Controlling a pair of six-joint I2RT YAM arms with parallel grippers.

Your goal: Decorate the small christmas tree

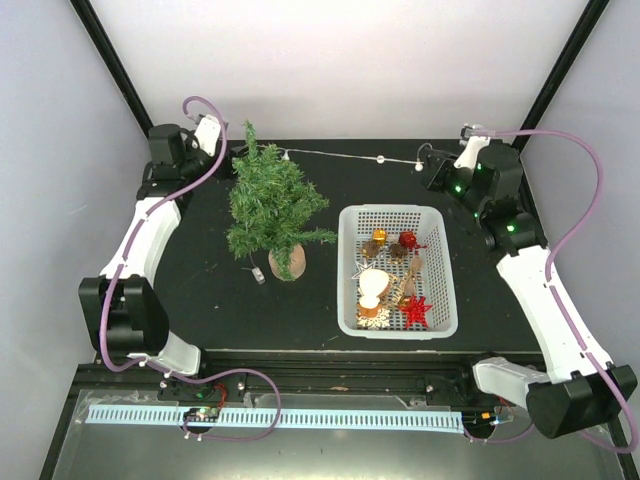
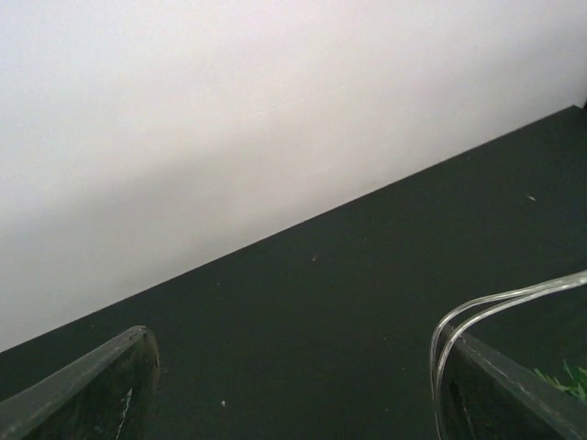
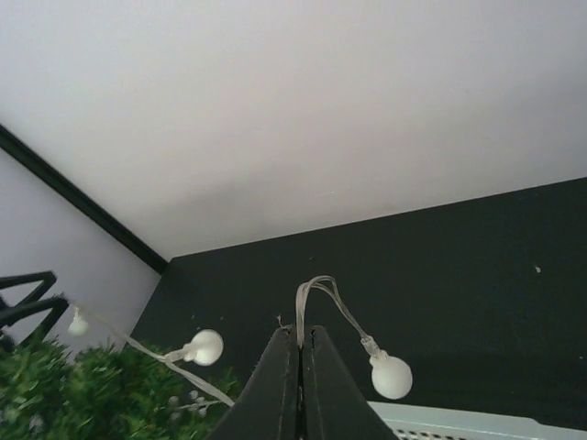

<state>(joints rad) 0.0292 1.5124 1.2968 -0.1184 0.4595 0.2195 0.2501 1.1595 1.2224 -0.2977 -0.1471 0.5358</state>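
The small christmas tree (image 1: 268,205) stands left of centre on its round brown base (image 1: 288,262). A clear string of lights (image 1: 350,157) with small white bulbs runs from the treetop across the back of the table to my right gripper (image 1: 425,165). In the right wrist view that gripper (image 3: 301,335) is shut on the clear wire (image 3: 316,289), with bulbs (image 3: 392,376) hanging on both sides and tree branches (image 3: 73,394) at lower left. My left gripper (image 1: 222,145) is just left of the treetop. It is open (image 2: 293,394), and a loop of clear wire (image 2: 459,321) lies over its right finger.
A white basket (image 1: 347,270) right of the tree holds ornaments: a red star (image 1: 416,310), a gold piece (image 1: 379,237), a red ball (image 1: 407,240) and a white-and-wood piece (image 1: 372,285). A small pale object (image 1: 258,272) lies beside the tree base. White walls close the back.
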